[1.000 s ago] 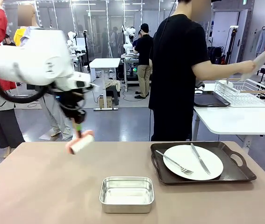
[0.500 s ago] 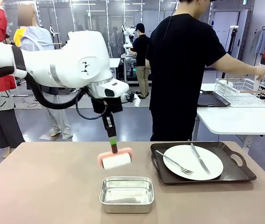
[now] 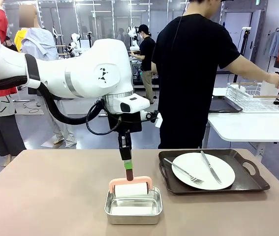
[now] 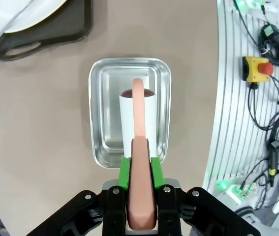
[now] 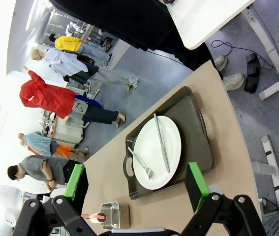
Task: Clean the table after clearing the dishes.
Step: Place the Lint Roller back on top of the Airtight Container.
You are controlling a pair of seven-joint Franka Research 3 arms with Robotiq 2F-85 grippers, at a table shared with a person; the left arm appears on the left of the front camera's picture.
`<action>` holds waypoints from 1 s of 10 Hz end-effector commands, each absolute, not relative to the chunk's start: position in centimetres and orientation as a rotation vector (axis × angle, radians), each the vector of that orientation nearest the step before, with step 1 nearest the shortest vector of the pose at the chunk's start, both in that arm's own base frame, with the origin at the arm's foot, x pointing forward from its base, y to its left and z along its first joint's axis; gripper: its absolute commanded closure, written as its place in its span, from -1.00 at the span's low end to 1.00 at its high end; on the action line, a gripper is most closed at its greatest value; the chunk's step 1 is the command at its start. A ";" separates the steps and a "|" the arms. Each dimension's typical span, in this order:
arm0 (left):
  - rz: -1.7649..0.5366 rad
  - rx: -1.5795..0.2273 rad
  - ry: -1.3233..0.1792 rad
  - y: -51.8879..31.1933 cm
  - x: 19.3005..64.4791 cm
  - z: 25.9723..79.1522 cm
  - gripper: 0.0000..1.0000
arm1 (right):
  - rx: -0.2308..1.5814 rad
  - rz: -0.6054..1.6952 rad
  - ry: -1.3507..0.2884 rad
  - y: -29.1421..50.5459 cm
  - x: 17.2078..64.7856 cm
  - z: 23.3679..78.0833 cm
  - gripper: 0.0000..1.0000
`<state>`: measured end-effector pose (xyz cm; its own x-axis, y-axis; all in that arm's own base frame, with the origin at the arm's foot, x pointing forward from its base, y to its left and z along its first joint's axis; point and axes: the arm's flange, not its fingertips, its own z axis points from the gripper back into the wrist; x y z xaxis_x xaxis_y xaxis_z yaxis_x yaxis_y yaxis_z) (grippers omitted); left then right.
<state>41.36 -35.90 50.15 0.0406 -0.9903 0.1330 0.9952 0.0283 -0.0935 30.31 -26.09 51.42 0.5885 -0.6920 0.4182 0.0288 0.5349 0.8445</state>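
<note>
Left gripper [image 4: 140,169] is clamped on the pink handle of a roller [image 3: 130,189], whose white roll hangs inside the rim of the pan [image 3: 110,209]; whether it touches the pan floor I cannot tell. Right gripper [image 5: 136,183] has its jaws wide apart with nothing between them, off to the side above the table [image 3: 41,196]. One tray [image 3: 247,184] sits near the pan, to its right, carrying a plate [image 3: 218,179], fork [image 3: 181,170] and knife [image 3: 210,167], so clearing looks unfinished. The person [image 3: 193,73] is turned toward the side table [image 3: 247,128]. If the roll is sticky it may cling to the pan and drag or tip it on lifting. The handle could twist in the pads under sideways load. A sweep to the right would strike the tray and rattle the cutlery loose, or cross a hand reaching for the tray
</note>
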 end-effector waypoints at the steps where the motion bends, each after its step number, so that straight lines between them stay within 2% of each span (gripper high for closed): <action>1: -1.543 -0.176 -0.041 -36.2 41.1 50.4 0.59 | 0.920 -0.485 -0.853 -26.0 30.1 51.6 -1.00; 5: -1.537 -0.178 -0.035 -36.1 41.3 50.1 0.59 | 0.920 -0.485 -0.853 -26.0 30.1 51.6 -1.00; 6: -1.578 -0.170 -0.037 -36.3 42.0 49.6 0.59 | 0.920 -0.485 -0.853 -26.0 30.1 51.6 -1.00; 10: -1.510 -0.175 0.033 -36.4 44.8 46.1 0.59 | 0.920 -0.485 -0.853 -26.0 30.1 51.6 -1.00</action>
<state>43.95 -36.07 46.18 0.0523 -0.9935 0.1015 0.9885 0.0371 -0.1465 30.30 -26.10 51.42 0.5885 -0.6920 0.4181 0.0289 0.5348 0.8445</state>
